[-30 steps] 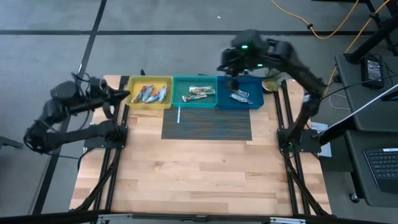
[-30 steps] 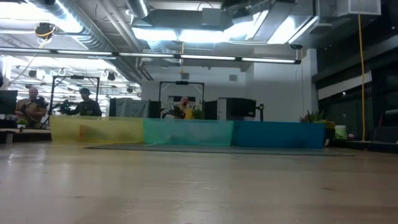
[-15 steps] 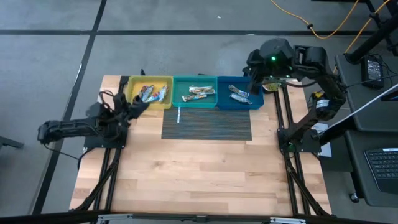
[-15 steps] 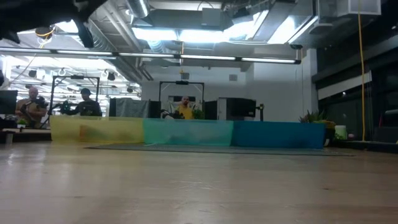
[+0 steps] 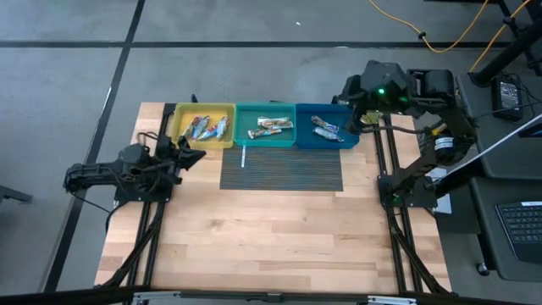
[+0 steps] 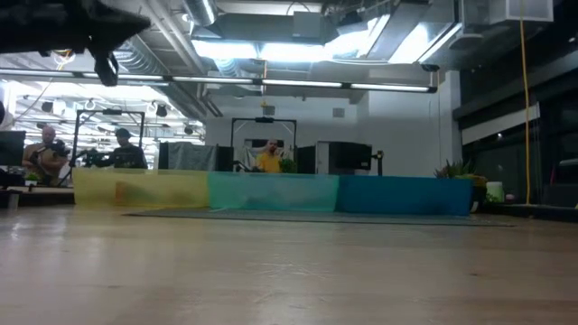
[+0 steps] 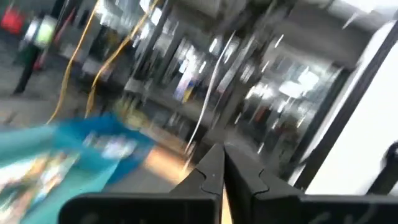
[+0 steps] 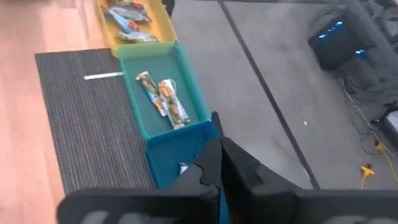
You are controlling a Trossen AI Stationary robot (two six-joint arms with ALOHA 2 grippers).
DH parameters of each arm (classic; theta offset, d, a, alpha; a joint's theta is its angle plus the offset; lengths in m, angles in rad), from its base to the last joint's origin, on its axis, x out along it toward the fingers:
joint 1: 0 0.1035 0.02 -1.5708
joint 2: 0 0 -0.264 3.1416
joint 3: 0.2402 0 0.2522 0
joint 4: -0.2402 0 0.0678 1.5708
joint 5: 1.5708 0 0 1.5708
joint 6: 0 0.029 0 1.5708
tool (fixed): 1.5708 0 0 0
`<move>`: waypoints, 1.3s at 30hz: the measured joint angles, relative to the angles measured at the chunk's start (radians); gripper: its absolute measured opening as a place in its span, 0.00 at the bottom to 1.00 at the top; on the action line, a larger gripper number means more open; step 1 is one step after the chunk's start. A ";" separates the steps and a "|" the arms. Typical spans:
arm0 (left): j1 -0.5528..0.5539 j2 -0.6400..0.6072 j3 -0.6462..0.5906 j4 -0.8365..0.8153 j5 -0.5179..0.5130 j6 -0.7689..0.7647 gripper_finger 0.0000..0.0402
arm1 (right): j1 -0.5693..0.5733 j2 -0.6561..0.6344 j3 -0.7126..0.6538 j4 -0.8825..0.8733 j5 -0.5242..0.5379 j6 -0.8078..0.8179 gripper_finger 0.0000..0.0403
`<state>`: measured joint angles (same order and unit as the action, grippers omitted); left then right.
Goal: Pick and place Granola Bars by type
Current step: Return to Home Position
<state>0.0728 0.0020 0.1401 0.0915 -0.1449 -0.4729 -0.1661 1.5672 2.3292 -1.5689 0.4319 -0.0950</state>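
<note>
Three bins stand side by side at the table's far edge. The yellow bin (image 5: 179, 135) holds blue granola bars (image 5: 206, 127), the teal bin (image 5: 265, 136) tan ones (image 8: 163, 94), and the blue bin (image 5: 339, 140) silver ones (image 5: 326, 129). My left gripper (image 5: 196, 157) is shut with nothing in it, well above the table's left side, just near of the yellow bin. My right gripper (image 5: 351, 113), also shut and holding nothing, hangs high by the blue bin's right end (image 8: 217, 148).
A dark ribbed mat (image 5: 282, 169) lies in front of the bins, with a white strip (image 5: 243, 157) at its left edge. Bare wood (image 5: 271, 237) fills the near half of the table. People stand in the room beyond (image 6: 122, 149).
My left gripper has sunk from above the yellow bin's left end but is still well above the table, coming a little toward the near edge and tipping closer to level. My right gripper has swung from over the blue bin toward the table's right edge. Both have stayed shut.
</note>
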 joint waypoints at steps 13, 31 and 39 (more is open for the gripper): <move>0.001 0.000 -0.131 -0.062 0.028 -0.103 0.01 | 0.162 -0.538 -0.890 0.548 0.075 0.165 0.02; 0.001 0.011 -0.131 -0.062 0.044 0.094 0.01 | 0.196 -0.946 -1.894 1.699 -0.260 0.139 0.02; 0.001 0.011 -0.131 -0.063 0.045 0.094 0.02 | 0.222 -1.226 -2.116 1.754 -0.379 0.237 0.02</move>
<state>0.0734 0.0128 0.0086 0.0288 -0.1001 -0.3794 0.0561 0.3411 0.2127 0.1847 0.0534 0.1417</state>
